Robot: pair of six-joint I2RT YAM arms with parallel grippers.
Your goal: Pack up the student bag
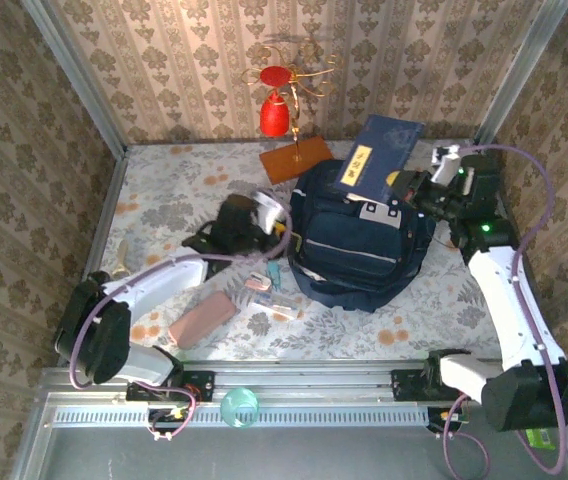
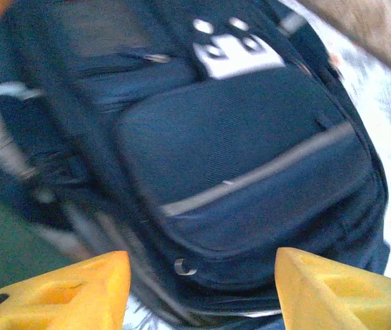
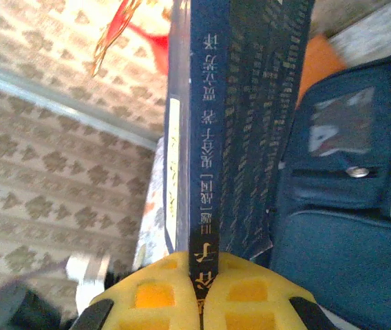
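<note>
Much is hidden as I work at the floral-cloth table (image 1: 164, 190): my left wrist view is smeared with blur, the student bag (image 1: 359, 250) runs off its frame at the top, and from above the dark blue book (image 1: 379, 150) covers the bag's far end, so I cannot tell whether the mouth there stands open or whether book and bag touch. The book's far end is cut off in my right wrist view, but its spine lettering is sharp enough to read. The small items (image 1: 269, 292) just left of the bag are too small to name; a pinkish case (image 1: 202, 320) lies nearer, well left of it. The bag lies right of centre, front face up, its long axis running near to far, the white patch and top end pointing to the far wall, the base toward my mounts and swung slightly left. My right gripper (image 1: 412, 186) is clamped on the book's spine edge at the bag's far right corner, yellow pads (image 3: 161, 292) pressed together on it, the book rising away from me. My left gripper (image 1: 272, 215) sits at the bag's left side, jaws apart and holding nothing, the front pocket showing between the fingers (image 2: 78, 292). A red ornament (image 1: 276, 110) stands far behind.
</note>
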